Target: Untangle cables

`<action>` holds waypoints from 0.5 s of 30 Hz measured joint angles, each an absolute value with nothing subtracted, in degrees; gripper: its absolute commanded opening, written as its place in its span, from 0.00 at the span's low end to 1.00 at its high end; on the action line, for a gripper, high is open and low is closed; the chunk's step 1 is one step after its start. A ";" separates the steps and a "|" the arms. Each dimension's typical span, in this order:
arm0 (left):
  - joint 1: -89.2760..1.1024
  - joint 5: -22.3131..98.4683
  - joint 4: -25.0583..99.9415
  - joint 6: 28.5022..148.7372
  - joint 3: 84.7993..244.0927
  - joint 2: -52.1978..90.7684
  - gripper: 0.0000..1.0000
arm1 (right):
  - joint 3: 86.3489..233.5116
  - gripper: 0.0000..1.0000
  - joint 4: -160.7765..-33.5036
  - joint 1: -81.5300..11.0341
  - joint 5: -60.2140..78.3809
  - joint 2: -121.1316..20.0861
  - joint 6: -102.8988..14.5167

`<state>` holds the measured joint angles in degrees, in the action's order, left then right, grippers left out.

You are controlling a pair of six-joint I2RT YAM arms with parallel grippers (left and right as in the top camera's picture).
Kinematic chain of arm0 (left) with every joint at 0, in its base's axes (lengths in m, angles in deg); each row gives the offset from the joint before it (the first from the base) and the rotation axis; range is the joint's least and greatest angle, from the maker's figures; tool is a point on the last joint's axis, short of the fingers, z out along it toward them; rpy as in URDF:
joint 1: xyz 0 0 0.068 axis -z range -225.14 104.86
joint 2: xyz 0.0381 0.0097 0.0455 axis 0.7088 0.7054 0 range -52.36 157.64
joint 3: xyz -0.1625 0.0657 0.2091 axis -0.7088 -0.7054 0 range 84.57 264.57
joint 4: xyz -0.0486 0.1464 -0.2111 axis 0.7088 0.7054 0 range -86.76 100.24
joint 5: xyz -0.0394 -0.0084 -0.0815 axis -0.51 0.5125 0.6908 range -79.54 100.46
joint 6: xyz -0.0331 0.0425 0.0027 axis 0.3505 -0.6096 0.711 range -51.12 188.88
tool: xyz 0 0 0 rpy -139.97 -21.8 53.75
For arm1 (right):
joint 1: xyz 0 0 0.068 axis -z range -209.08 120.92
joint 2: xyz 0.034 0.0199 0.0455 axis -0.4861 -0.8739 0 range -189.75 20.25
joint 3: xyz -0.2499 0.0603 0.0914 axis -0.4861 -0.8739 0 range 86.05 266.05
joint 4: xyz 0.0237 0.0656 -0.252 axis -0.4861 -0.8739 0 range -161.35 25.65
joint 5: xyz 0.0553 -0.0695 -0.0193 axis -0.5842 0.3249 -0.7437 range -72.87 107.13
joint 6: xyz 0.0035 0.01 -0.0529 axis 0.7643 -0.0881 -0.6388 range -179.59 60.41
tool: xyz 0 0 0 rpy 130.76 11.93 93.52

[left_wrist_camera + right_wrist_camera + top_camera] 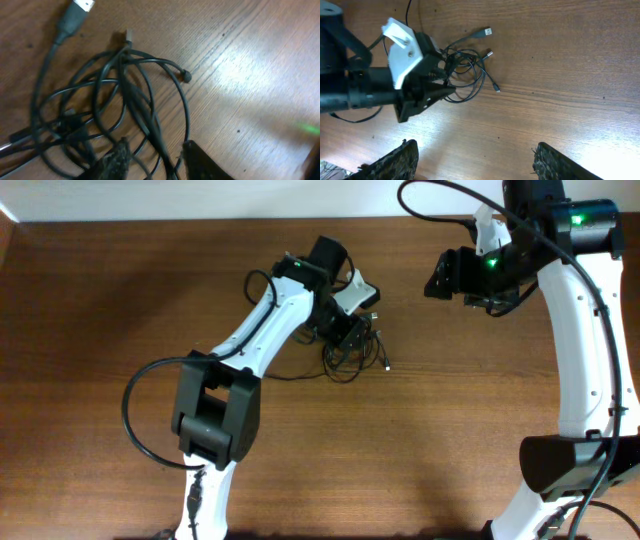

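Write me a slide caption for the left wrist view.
Tangled black cables on the wooden table, a few strands running between the left pincer's spread fingertips.

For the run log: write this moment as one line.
left claw: down in tangle of thin black cables, grip unclear | right claw: open, empty, apart above brown wooden table

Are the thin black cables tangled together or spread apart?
Tangled. The thin black cables lie as one bundle of crossing loops; plug ends and a long strand stick out.
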<state>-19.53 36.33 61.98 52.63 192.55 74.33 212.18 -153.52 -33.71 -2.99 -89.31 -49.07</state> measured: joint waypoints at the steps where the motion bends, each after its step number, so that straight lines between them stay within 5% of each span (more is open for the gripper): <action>1: -19.25 36.31 61.63 53.24 192.20 74.35 0.15 | 212.18 0.75 -153.52 -33.73 -2.99 -89.31 -49.07; 4: -18.90 36.33 60.27 55.15 192.12 74.35 0.00 | 212.18 0.75 -153.50 -33.71 -2.99 -89.31 -49.07; 9: -19.05 36.46 64.03 57.40 193.80 74.35 0.00 | 212.18 0.75 -153.50 -33.73 -3.04 -89.31 -49.11; 15: -22.46 44.09 76.51 60.48 218.13 67.01 0.00 | 212.18 0.75 -150.31 -33.73 -9.75 -89.31 -50.18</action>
